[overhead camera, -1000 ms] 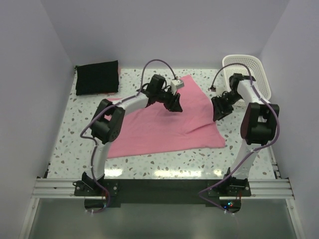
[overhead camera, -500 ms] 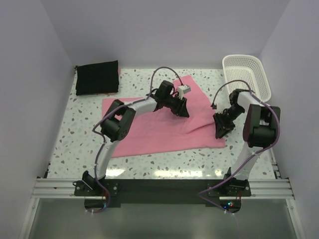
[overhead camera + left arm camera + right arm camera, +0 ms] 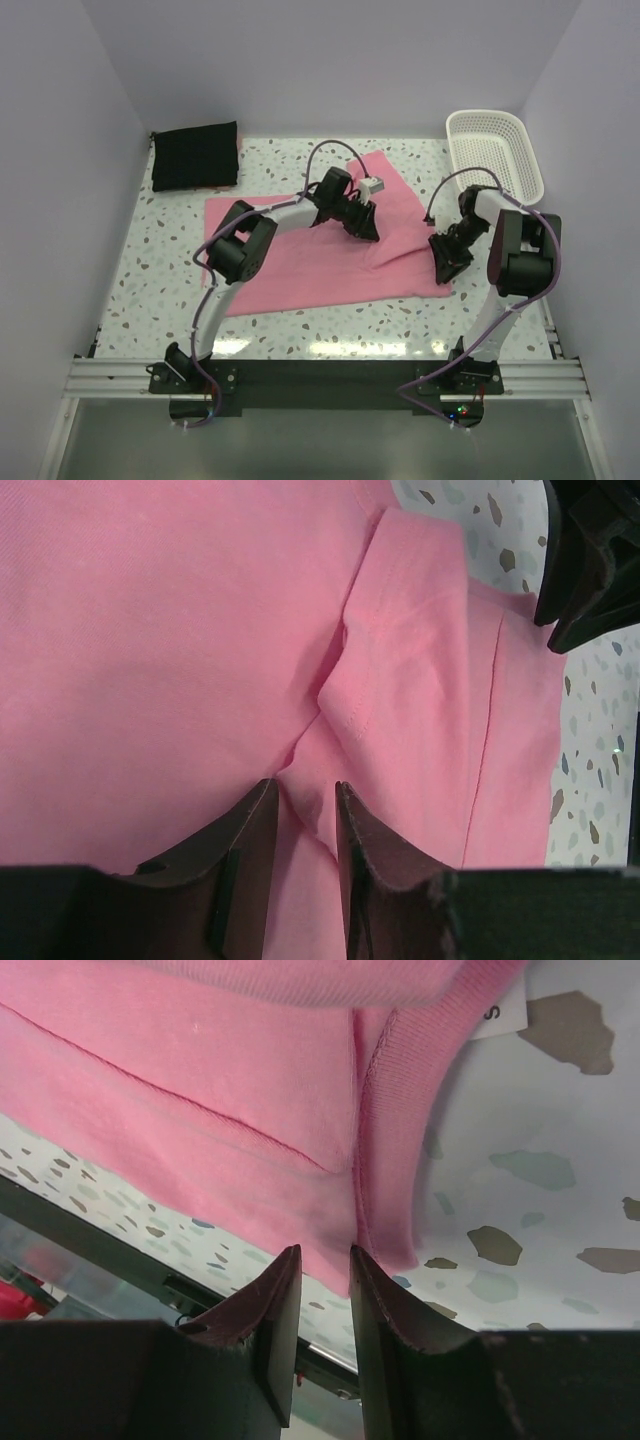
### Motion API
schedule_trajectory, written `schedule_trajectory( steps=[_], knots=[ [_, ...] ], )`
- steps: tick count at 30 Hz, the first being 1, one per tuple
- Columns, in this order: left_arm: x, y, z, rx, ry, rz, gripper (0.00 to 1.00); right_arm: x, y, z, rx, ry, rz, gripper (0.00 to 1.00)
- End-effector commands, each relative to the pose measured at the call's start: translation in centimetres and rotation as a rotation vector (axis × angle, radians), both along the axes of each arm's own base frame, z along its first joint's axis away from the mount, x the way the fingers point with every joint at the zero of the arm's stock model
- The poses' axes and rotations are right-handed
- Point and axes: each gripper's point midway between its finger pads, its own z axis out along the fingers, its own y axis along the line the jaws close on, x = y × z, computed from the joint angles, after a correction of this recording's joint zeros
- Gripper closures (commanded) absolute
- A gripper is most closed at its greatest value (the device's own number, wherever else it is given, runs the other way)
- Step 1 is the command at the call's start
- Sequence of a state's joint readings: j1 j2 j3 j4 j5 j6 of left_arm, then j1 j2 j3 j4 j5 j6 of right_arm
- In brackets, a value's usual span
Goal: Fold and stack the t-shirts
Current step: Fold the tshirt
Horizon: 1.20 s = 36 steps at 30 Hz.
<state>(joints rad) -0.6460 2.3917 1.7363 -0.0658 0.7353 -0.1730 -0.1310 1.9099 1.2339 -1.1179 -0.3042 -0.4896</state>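
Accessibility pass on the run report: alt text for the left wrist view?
The left gripper is closing around a raised crease of the pink t-shirt, which fills nearly the whole frame. A sleeve lies folded at right, speckled table beyond it.

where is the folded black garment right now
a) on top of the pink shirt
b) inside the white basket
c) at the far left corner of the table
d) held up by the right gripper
c, the black folded garment lies flat at the far left corner of the table, apart from the pink t-shirt and the basket.
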Motion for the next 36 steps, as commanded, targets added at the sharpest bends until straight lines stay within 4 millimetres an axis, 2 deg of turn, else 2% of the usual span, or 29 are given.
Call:
schedule_trajectory(
  steps=[1, 6, 8, 13, 14, 15, 17, 18, 23, 30, 36],
  knots=[
    [-0.2, -1.2, 0.9, -0.023, -0.016, -0.029, 0.66, 0.6, -0.5, 0.6, -0.034, -0.039, 0.001, 0.7],
    [-0.2, -1.3, 1.1, -0.025, -0.024, -0.029, 0.71, 0.1, -0.8, 0.2, -0.049, -0.027, 0.006, 0.7],
    [0.1, -1.4, 1.6, -0.035, -0.04, -0.027, 0.76, -0.1, -1.1, 0.0, -0.064, -0.025, 0.008, 0.7],
    [1.0, -1.6, 4.0, -0.068, -0.101, -0.003, 0.99, -1.0, -1.4, -0.9, -0.09, 0.002, 0.017, 0.7],
    [1.0, -1.5, 4.2, -0.065, -0.104, 0.004, 1.0, -1.2, -1.5, -1.0, -0.095, 0.008, 0.019, 0.7],
    [1.8, -1.6, 5.8, -0.096, -0.158, 0.023, 1.0, -1.5, -1.8, -1.3, -0.109, 0.016, 0.022, 0.7],
    [1.8, -1.2, 6.0, -0.096, -0.169, 0.041, 1.0, -1.7, -2.0, -1.6, -0.125, 0.022, 0.026, 0.7],
    [2.2, -1.1, 7.2, -0.113, -0.198, 0.056, 1.0, -1.8, -2.2, -1.7, -0.139, 0.024, 0.028, 0.7],
    [2.4, 0.4, 7.3, -0.09, -0.222, 0.096, 1.0, -1.8, -2.6, -2.1, -0.16, 0.027, 0.025, 0.7],
    [2.0, 2.6, 5.1, -0.01, -0.192, 0.133, 1.0, -1.5, -2.6, -2.1, -0.158, 0.03, 0.025, 0.7],
    [1.3, 3.8, 4.0, 0.031, -0.179, 0.148, 1.0, -1.6, -2.6, -2.1, -0.158, 0.035, 0.029, 0.69]
  ],
)
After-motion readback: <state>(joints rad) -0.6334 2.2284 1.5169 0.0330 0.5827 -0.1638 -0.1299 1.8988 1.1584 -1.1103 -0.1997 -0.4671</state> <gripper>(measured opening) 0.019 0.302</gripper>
